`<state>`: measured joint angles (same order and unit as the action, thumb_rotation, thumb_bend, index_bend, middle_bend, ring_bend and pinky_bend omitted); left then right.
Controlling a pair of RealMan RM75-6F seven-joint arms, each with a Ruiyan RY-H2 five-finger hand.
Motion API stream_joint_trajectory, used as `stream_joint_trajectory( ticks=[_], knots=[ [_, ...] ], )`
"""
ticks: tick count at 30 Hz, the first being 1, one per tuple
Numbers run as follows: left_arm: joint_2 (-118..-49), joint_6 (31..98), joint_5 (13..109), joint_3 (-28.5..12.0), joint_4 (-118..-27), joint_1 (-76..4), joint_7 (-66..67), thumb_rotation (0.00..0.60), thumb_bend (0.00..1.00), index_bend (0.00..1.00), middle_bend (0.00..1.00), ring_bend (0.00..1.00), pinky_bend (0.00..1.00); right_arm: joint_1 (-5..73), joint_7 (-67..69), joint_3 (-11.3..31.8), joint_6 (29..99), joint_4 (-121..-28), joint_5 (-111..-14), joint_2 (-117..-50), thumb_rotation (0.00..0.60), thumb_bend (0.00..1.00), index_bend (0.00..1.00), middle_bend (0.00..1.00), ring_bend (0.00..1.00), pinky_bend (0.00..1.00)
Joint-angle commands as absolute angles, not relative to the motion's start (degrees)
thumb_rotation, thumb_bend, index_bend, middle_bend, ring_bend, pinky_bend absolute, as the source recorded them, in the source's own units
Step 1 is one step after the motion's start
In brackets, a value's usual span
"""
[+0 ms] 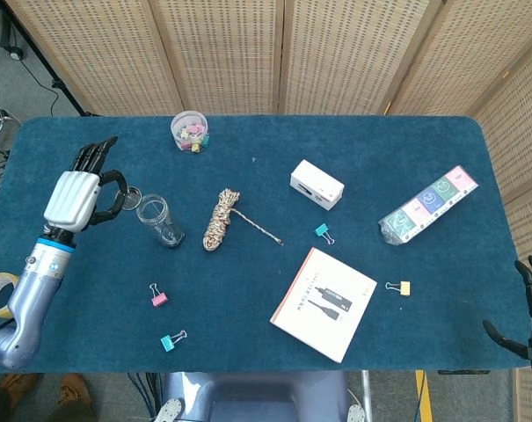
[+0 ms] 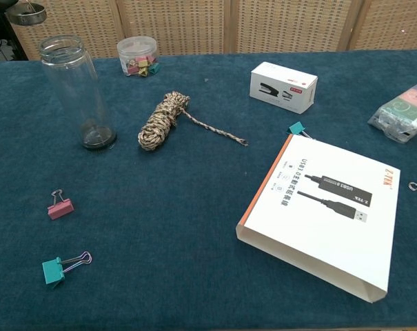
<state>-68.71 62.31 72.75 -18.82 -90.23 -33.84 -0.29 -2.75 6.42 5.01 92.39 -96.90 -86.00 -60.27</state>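
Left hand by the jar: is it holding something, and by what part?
Yes. The left hand pinches a small round lid by its rim, lifted beside the open glass jar. The right hand holds nothing.

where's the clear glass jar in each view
Head view: the clear glass jar stands left of centre on the blue table, just right of the left hand.
Chest view: the jar stands upright at upper left.
Shared landmark: the coiled rope lies just right of it in both.
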Motion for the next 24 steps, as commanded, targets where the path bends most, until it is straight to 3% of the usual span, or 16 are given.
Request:
stream_joint_trajectory(
  ticks=[1,24],
  knots=[
    [-68.9,61.5,71.1,-19.2,-92.0,-35.3,2.1,0.6,0.49,0.67,0.0,0.0,0.0,-2.8,6.7,5.1,92.5,-96.8,-85.9,-60.2,0.6,0.21,0.0,0.0,0.0,0.0],
    [-72.3,61.7,67.5,-17.2,-91.5,-37.2,4.1,0.6,0.5,0.67,0.0,0.0,0.0,-2.9,7.7,5.1,92.2,-97.0,-85.5,-59.6,0.6,0.21,0.0,0.0,0.0,0.0]
  ],
)
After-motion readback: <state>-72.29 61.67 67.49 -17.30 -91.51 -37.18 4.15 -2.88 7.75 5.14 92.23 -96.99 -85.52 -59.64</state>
